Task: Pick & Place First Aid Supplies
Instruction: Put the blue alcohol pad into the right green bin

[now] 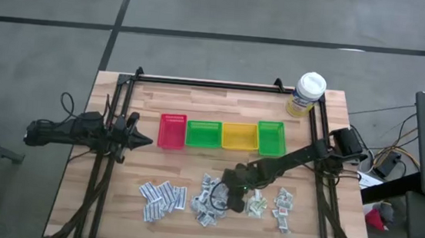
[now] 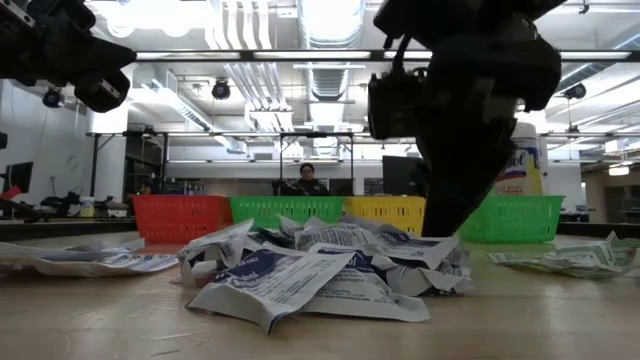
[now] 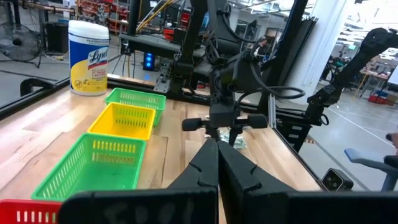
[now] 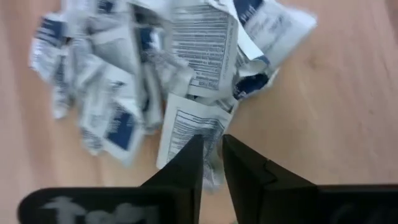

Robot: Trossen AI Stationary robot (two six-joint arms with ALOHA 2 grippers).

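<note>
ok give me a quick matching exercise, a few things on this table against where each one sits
Things:
1 wipes tub
2 red bin
3 right gripper
4 left gripper

Places:
a over the middle pile of sachets
b far right corner of the table
c left end of the bin row
d just left of the red bin, above bare wood

Pairs: 1-b, 2-c, 3-a, 4-d

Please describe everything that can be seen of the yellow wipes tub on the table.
The wipes tub is an upright round canister, apparently plastic, with a white lid and a yellow label carrying blue lettering on a white band. The lid looks closed. It stands on the wooden table near the far right corner, beyond the rightmost green bin and apart from it. Nothing touches it except the table; neither end effector is near it.
</note>
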